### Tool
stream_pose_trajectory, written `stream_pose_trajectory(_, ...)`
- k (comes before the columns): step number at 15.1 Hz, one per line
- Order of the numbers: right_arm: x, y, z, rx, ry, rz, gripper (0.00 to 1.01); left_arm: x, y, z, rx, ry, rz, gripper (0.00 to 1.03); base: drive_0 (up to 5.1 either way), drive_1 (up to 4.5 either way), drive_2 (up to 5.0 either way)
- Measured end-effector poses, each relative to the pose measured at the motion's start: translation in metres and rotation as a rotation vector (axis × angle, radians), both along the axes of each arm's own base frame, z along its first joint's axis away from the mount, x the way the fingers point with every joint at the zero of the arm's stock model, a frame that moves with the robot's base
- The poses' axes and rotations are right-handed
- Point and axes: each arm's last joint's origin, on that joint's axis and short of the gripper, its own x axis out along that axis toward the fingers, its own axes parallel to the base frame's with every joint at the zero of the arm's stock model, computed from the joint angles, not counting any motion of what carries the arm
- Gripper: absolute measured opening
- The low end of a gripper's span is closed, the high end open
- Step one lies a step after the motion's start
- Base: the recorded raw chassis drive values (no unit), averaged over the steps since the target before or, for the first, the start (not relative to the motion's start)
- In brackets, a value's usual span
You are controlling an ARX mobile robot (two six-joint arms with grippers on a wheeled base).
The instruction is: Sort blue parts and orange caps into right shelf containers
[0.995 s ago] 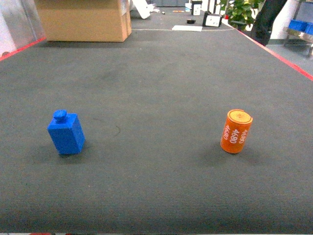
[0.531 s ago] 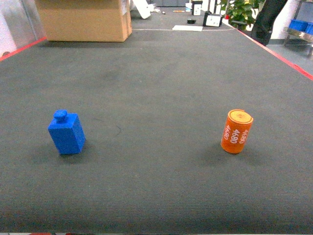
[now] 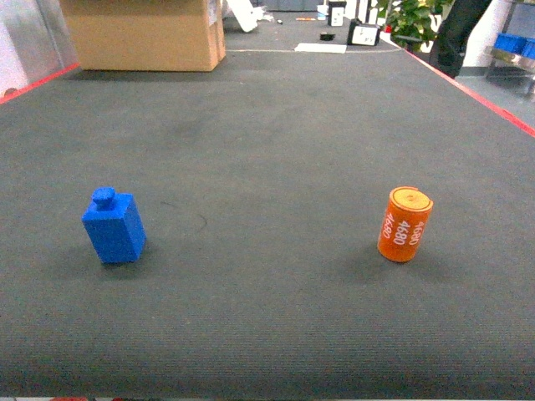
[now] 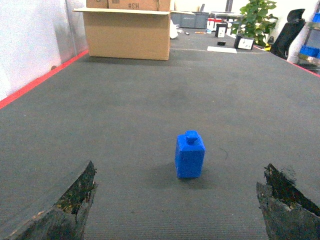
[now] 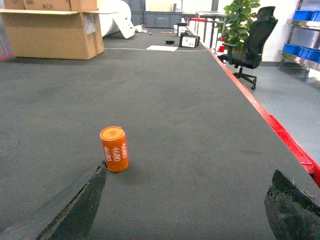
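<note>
- the sorting looks to be at its very start: the blue part (image 3: 114, 227) and the orange cap (image 3: 405, 224) both stand upright on the dark grey table mat (image 3: 267, 150), well apart from each other, neither one picked up.
- the head view shows no arm or claw at all; both show only in their own wrist views.
- the left gripper (image 4: 180, 202) is spread wide and has nothing in it. its two worn dark fingers (image 4: 65, 205) sit at the bottom corners of the left wrist view.
- the blue part (image 4: 190, 155) lies ahead of that claw, between the lines of its fingers and close to centre, apart from both and not touching.
- the right gripper (image 5: 185, 207) is likewise wide open and empty, its fingers (image 5: 80, 207) low at either edge of the right wrist view.
- the orange cap (image 5: 114, 149) stands ahead of the right claw but off to its left, near the left finger's tip rather than centred in the gap.
- the next move would likely call for the left claw to go forward and down until its fingers flank the blue part, then close.
- the right claw would seemingly need a shift to its left first, to centre the cap.
- the right shelf containers (image 5: 303, 51) show as blue bins on a steel shelf (image 5: 300, 61) at the far right, off the table past its red edge (image 5: 280, 127). carrying either piece there probably needs a long reach or a move of the base.
- a cardboard box (image 3: 142, 33) sits at the table's far left, clear of both pieces.
</note>
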Motion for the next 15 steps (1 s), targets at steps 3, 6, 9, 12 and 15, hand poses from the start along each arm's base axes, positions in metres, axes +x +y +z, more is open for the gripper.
stream_pose_trajectory(3,0.000,0.000,0.000,0.000,0.000,0.000,0.98,0.000,0.000,0.000,0.000,0.000,0.000,0.98,0.0,0.00,0.0)
stream_pose_trajectory(6,0.000,0.000,0.000,0.000,0.000,0.000,0.98,0.000,0.000,0.000,0.000,0.000,0.000,0.98,0.0,0.00,0.0)
stream_pose_trajectory(9,0.000,0.000,0.000,0.000,0.000,0.000,0.98,0.000,0.000,0.000,0.000,0.000,0.000,0.98,0.0,0.00,0.0)
stream_pose_trajectory(12,0.013,0.006,0.001,-0.041,0.177,-0.053,0.98,0.017,-0.008,0.004,0.000,0.125,0.077,0.98,0.0,0.00,0.0)
stream_pose_trajectory(15,0.041,0.012,0.025,-0.035,0.097,-0.050,0.98,0.053,-0.010,0.033,-0.033,0.043,0.077,0.98,0.0,0.00,0.0)
